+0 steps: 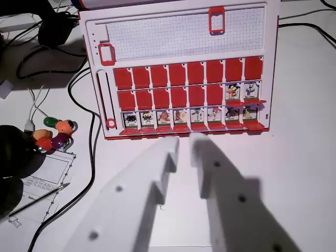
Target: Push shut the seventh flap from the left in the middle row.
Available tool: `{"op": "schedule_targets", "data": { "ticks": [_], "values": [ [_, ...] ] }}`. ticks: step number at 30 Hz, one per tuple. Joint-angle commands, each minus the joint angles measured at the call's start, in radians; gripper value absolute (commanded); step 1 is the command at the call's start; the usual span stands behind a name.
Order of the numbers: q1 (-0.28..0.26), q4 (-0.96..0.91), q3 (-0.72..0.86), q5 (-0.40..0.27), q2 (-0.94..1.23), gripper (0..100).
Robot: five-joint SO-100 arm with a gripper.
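So the biggest thing here is the white counter [304,173], with cables trailing across it on the wrist view's left. Sitting on it near the top of the view is the white plastic guessing-game board with red flaps [181,68], three rows of eight. In the top row all the flaps show plain red, so I read those as shut. In the middle row the first six from the left are red too, but the seventh flap in the middle row [232,92] is open and showing its little character card, and so is the eighth one right beside it. The whole bottom row has its cards showing too. Closer to the camera, the white 3D-printed gripper [185,149] fills the lower half of the view, its tips pointing at the board's near edge but apart from it, roughly lined up with the middle of the bottom row. The jaws stand a little apart with a narrow gap between the tips, and there's nothing in them. Over on the wrist view's left there's a small bunch of colourful plastic charms on a keyring [55,134], plus a paper sheet with a printed drawing [47,176] and a pen lying on it. Progress-wise, I'd say nothing's done yet: the target flap hasn't been touched, and the gripper would need to move up and toward the wrist view's right to reach it.
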Motion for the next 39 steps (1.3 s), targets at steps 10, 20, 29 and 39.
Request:
{"op": "schedule_targets", "data": {
  "ticks": [10,20,29,39],
  "values": [
    [0.008,-0.011,-0.218,0.031,-0.169,2],
    [0.023,0.043,-0.293,0.071,-0.325,2],
    [0.066,0.067,-0.379,0.089,-0.497,2],
    [0.127,0.069,-0.397,0.095,-0.655,2]
  ]
}}
